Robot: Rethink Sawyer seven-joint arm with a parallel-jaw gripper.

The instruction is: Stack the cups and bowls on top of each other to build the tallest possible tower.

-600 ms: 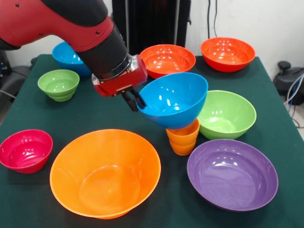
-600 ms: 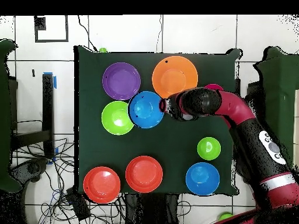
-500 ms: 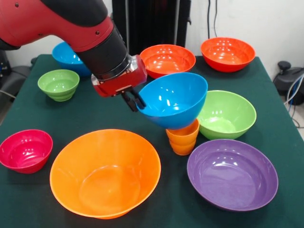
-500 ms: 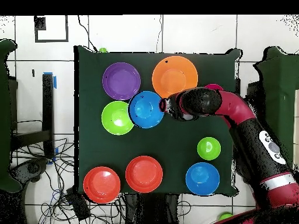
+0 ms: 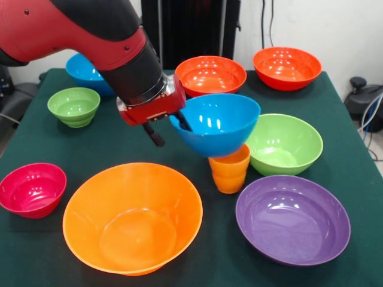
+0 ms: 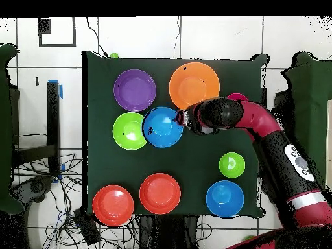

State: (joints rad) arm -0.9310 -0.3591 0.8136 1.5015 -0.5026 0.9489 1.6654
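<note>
A: At the table's middle, front view: the gripper (image 5: 169, 127) has its fingers either side of the near rim of the blue bowl (image 5: 216, 124), one inside, one outside. Pinched or just let go?

B: Just let go; the fingers are open. The blue bowl sits level on the orange cup (image 5: 230, 169), directly above it, with the green bowl (image 5: 283, 143) at its 3 o'clock.

A: Handling?

B: Thin, glossy plastic: light, stiff, slippery. A wide bowl on a narrow cup will likely tip if nudged. The rim is the place to hold.

A: Against half a second ago?

B: The bowl was tilted, mouth toward the camera; now it is level and slightly lower. The fingers have opened.

A: Round about?

B: Large orange bowl (image 5: 133, 216) at 7 o'clock of the cup, purple bowl (image 5: 292, 219) at 5.
</note>
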